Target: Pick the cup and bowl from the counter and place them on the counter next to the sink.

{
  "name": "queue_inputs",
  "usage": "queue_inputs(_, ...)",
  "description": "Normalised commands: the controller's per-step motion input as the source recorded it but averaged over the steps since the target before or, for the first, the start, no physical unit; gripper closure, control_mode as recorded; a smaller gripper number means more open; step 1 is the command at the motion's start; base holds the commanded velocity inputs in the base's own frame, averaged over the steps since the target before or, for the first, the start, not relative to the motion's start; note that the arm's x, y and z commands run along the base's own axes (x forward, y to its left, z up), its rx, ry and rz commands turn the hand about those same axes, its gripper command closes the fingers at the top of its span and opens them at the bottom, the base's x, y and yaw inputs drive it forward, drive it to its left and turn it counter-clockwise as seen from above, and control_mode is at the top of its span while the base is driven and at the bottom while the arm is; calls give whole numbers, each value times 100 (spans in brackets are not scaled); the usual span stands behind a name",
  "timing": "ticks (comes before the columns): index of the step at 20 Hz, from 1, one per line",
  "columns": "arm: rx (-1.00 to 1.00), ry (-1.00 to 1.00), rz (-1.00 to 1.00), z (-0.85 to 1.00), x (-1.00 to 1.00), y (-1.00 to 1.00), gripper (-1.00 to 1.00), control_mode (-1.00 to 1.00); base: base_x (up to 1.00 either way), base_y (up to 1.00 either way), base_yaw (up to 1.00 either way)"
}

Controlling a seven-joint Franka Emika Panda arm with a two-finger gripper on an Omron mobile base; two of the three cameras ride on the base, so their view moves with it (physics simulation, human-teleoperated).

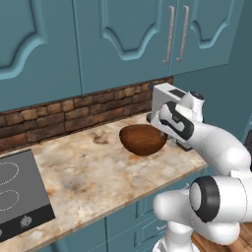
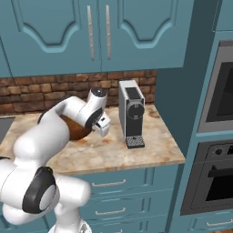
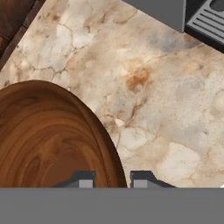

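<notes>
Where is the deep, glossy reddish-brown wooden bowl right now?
The reddish-brown bowl is at the marbled beige counter, right of the stovetop and left of the grey coffee machine; the gripper straddles its rim.

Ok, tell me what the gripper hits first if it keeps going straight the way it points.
Probably the bowl's rim: in the hand view the gripper straddles it, one fingertip inside, one outside over the counter. How near it is, I cannot tell.

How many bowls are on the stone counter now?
1. The round dark reddish-brown wooden bowl sits on the beige marbled stone counter, left of the grey coffee machine. The white arm may hide other things behind it.
</notes>
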Motion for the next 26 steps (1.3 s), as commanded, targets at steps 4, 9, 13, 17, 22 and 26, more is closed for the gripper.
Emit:
queue_inputs(4,1,-6,0,20,-12,-3,100,-100,0,0,0)
queue_inputs(9,0,-18,0,7,-23,0,100,-100,0,0,0)
queue_inputs(13,1,-25,1,18,-51,0,100,-100,0,0,0)
queue_inputs(17,1,-22,2,25,-59,0,100,-100,0,0,0)
queue_inputs(22,0,-9,2,8,-56,0,100,-100,0,0,0)
queue_inputs(26,0,3,0,0,-54,0,100,-100,0,0,0)
